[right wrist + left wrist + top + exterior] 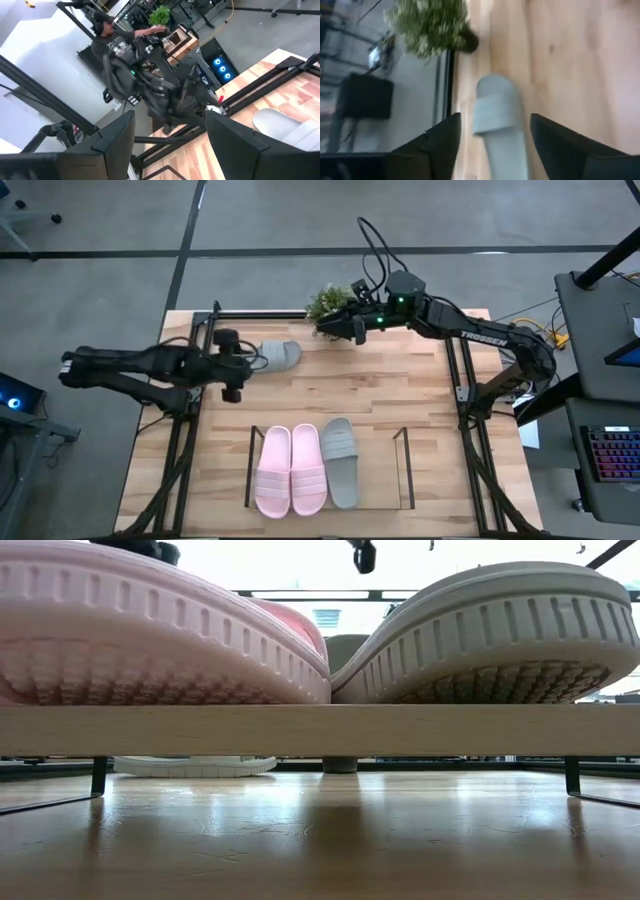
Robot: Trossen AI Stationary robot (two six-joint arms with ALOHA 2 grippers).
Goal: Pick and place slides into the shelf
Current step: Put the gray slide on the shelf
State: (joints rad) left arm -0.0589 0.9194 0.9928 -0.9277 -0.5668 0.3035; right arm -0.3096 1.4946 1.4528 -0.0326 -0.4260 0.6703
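A grey slide [280,355] lies sole down on the table near its far left part, also in the left wrist view [500,115] and the low view [195,766]. My left gripper [250,364] [495,122] is open high above the slide's left end; I see no touch. Two pink slides [290,470] and another grey slide [341,462] lie side by side on the shelf [405,470] near the table's near edge. The low view shows their soles [150,640] [490,640] on its wood base [320,730]. My right gripper [338,330] [170,125] is open, raised by the far edge.
A small potted plant [327,302] [427,25] stands at the far edge, right beside my right gripper. Black frame rails [465,395] run along the table's left and right sides. The shelf has free room right of the grey slide [385,475]. Bare wood lies between the shelf and the loose slide.
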